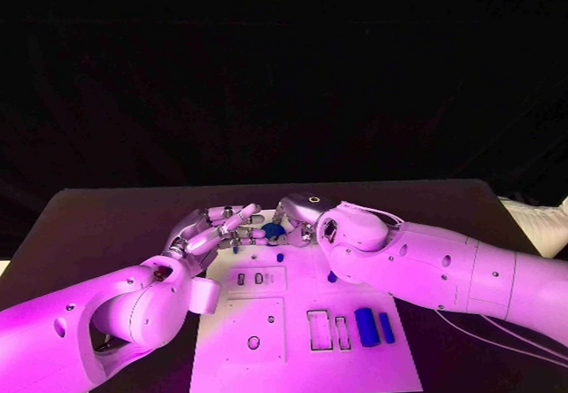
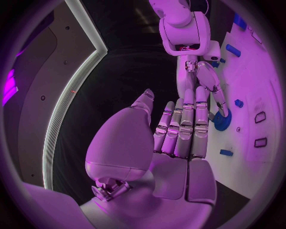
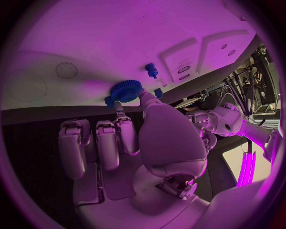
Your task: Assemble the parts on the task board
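The white task board (image 1: pixel 306 373) lies in the middle of the table. At its far end a blue gear (image 1: pixel 272 230) sits between my two hands. My right hand (image 1: pixel 305 217) pinches the blue gear (image 3: pixel 126 89) between thumb and a finger, a little above the board's surface. My left hand (image 1: pixel 217 230) reaches in from the other side with fingers stretched out straight and thumb apart. Its fingertips (image 2: pixel 201 102) lie beside the gear (image 2: pixel 221 123), and I cannot tell if they touch it. A small blue peg (image 3: pixel 152 70) stands on the board near the gear.
A blue cylinder (image 1: pixel 365 322) and a thin blue bar (image 1: pixel 386 327) lie on the board's near right, beside empty rectangular slots (image 1: pixel 319 329). Small blue pieces (image 1: pixel 332 276) sit mid-board. A white bag (image 1: pixel 541 223) lies off the table's right edge.
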Robot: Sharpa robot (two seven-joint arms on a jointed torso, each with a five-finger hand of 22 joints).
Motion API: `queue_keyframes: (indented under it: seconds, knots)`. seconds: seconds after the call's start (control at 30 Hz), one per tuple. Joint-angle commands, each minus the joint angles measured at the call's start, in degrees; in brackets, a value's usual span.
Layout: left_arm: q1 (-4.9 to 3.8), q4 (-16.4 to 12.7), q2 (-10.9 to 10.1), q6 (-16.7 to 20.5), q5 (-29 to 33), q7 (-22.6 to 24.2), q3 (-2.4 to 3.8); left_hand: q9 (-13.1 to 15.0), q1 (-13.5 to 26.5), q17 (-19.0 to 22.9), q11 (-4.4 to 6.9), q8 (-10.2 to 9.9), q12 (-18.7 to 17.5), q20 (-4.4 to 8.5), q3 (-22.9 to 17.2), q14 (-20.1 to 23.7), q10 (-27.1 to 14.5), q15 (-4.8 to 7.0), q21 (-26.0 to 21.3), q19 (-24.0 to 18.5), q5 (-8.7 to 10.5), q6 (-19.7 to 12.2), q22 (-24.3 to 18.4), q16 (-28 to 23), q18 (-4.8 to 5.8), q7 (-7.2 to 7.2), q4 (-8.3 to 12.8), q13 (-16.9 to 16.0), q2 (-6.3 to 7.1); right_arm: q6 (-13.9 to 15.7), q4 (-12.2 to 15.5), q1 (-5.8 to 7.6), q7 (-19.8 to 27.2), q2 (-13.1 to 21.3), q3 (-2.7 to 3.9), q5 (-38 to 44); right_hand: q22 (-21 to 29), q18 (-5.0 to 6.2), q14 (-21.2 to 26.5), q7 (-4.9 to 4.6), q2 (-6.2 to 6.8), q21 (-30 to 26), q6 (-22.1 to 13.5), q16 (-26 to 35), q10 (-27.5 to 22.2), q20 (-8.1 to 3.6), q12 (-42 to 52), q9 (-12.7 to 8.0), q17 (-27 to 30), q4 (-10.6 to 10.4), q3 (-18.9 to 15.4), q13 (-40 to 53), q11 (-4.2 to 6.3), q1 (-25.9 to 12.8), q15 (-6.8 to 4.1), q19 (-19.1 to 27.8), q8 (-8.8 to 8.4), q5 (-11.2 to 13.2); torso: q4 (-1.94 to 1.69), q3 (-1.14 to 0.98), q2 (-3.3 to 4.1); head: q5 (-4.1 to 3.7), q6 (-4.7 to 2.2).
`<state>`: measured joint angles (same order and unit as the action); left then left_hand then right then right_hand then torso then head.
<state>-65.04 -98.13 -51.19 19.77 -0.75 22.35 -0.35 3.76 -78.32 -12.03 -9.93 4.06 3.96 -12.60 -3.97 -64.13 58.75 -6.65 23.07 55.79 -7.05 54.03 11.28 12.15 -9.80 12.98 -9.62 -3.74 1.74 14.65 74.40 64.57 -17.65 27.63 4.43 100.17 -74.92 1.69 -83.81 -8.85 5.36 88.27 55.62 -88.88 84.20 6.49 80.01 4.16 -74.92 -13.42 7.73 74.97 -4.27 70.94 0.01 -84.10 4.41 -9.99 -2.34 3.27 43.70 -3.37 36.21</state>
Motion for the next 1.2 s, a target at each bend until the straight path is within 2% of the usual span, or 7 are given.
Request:
queue_keyframes:
  seconds: [0.03,0.17,0.3,0.47,0.67,0.93,1.2]
  knots:
    - [-0.06,0.0,0.0,-1.5,-0.3,-0.2,0.04,-0.1,0.1,-0.1,-0.18,-0.4,-0.4,0.03,-0.1,0.5,-0.3,-0.16,0.2,-0.3,0.17,-0.1,0.1,-0.4,-0.39,0.28,0.4,0.1,-0.65,-1.3,0.0,-0.05,0.3,0.3,-0.02,-1.0,-10.7,-0.62,-5.6,0.12,-0.21,-0.1,0.7,0.2,1.3,0.02,0.5,0.1,-12.3,-0.4,0.0,8.1,0.37,-0.4,-0.04,-2.4,0.38,-0.7,0.01,-0.04,0.04,-0.23,-0.05]
    - [-0.06,0.1,0.0,-1.6,-0.3,-0.5,0.04,-0.1,0.1,-0.1,-0.21,-0.4,-0.4,0.00,-0.1,0.6,-0.5,-0.20,0.2,-0.4,0.17,-0.2,0.1,-0.5,-0.38,0.31,0.5,0.1,-0.66,2.1,0.6,-0.28,0.5,1.1,-0.02,-1.4,-10.9,-0.68,-5.6,0.44,-1.06,0.0,1.7,0.1,1.5,-0.20,0.9,0.1,-12.4,-0.6,0.2,8.3,0.67,-0.2,-0.30,-2.6,0.59,-2.5,-0.02,-0.07,0.08,-0.10,-0.28]
    - [-0.06,0.3,0.0,-1.7,-0.4,-0.5,0.04,-0.1,0.1,-0.2,-0.23,-0.4,-0.4,-0.01,0.0,0.6,-0.5,-0.22,0.2,-0.5,0.17,-0.2,0.1,-0.5,-0.37,0.31,0.5,0.1,-0.66,12.1,2.3,-0.77,4.3,3.4,0.27,-3.4,-11.1,-0.71,-5.6,0.54,-1.17,0.0,2.0,0.2,1.6,-0.33,1.0,0.1,-12.3,-0.3,0.3,8.4,0.79,0.3,-0.41,-2.7,0.48,-3.2,0.08,-0.06,-0.07,-0.04,-0.30]
    - [-0.05,0.7,-0.3,-1.8,-0.5,-0.4,0.04,-0.1,0.1,-0.2,-0.23,-0.4,-0.4,-0.01,0.0,0.6,-0.5,-0.22,0.2,-0.5,0.17,-0.2,0.1,-0.5,-0.37,0.31,0.5,0.1,-0.66,17.1,5.5,-1.35,10.2,7.6,2.02,-8.3,-11.0,-0.70,-5.6,0.44,-1.15,0.0,1.7,0.2,1.5,-0.40,0.8,-0.1,-12.3,0.3,0.6,8.4,0.74,1.3,-0.41,-2.7,0.06,-2.7,0.36,-0.13,-0.11,0.14,-0.57]
    - [-0.05,1.5,-0.9,-1.8,-0.5,0.0,0.03,-0.1,0.1,-0.2,-0.24,-0.4,-0.4,-0.02,0.0,0.7,-0.6,-0.23,0.2,-0.5,0.17,-0.2,0.1,-0.5,-0.37,0.32,0.6,0.1,-0.68,12.7,8.8,-1.38,16.0,15.1,3.58,-15.7,-11.0,-0.69,-5.5,0.36,-0.25,0.0,1.6,0.3,1.4,-0.38,0.4,-0.2,-12.1,1.1,0.1,8.1,0.68,2.2,-0.37,-2.6,-0.38,-1.1,1.44,-0.29,-0.64,0.77,-0.62]
    - [-0.02,2.4,-1.4,-1.7,0.0,0.5,0.02,-0.1,0.1,-0.2,-0.24,-0.4,-0.4,-0.02,0.0,0.7,-0.6,-0.24,0.2,-0.5,0.16,-0.3,0.1,-0.6,-0.37,0.31,0.6,0.1,-0.70,6.0,9.3,-1.60,25.4,23.7,4.04,-23.8,-11.3,-0.75,-5.5,0.18,0.07,0.1,1.9,0.3,1.2,-0.36,0.1,-0.2,-12.1,5.8,1.7,8.1,0.62,8.1,-0.33,-2.8,-0.57,-2.1,2.69,-0.81,-0.82,1.17,-0.79]
    - [0.07,3.9,-1.4,-1.6,1.1,1.0,0.01,-0.1,0.0,-0.3,-0.21,-0.4,-0.3,-0.03,-0.1,0.7,-0.6,-0.23,0.2,-0.6,0.15,-0.2,0.1,-0.6,-0.38,0.25,0.7,0.1,-0.78,4.6,5.5,-3.11,26.5,25.5,4.09,-25.2,-11.1,-0.71,-5.5,0.14,0.53,0.0,1.8,0.4,1.1,-0.34,-0.2,-0.2,-11.9,6.6,1.6,7.9,0.60,8.6,-0.31,-2.7,-0.65,-1.6,2.91,-1.22,-1.13,0.68,-0.84]
